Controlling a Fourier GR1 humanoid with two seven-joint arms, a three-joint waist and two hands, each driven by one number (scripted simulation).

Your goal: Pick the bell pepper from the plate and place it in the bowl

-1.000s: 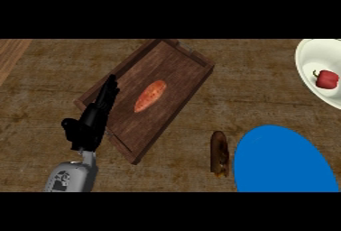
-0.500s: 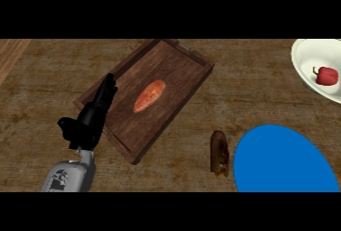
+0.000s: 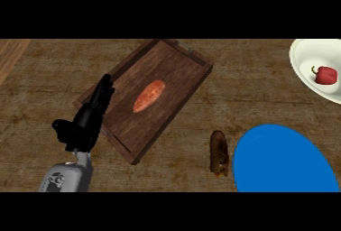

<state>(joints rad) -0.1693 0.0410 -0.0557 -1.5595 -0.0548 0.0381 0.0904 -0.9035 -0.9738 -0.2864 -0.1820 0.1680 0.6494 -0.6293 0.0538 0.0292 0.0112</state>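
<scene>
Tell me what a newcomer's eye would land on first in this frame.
The big blue plate at the lower right stands out most, with a red bell pepper in the white bowl at the upper right edge. Mid-frame, an orange vegetable lies on a wooden tray, the black left hand stretched open over its left rim.

Red bell pepper [image 3: 325, 75], white bowl [image 3: 307, 72], blue plate [image 3: 283, 162].

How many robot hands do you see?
1. The left hand lies over the wooden tray's left edge, fingers straight. The right hand is out of view.
</scene>
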